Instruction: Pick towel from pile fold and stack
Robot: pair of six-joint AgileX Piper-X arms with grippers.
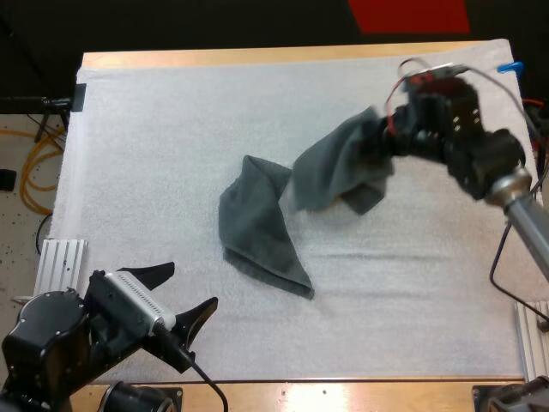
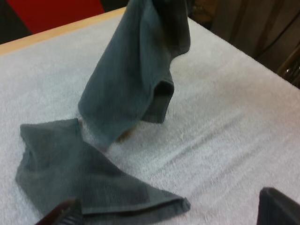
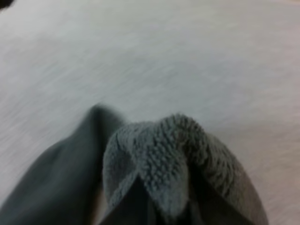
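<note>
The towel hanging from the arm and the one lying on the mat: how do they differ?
The hanging towel is clamped in the right gripper and drapes down from it; the lying towel rests on the white mat, held by nothing. The hanging towel falls in tall folds; the lying towel is flattened into a crumpled triangle. Both are dark grey-green cloth.
</note>
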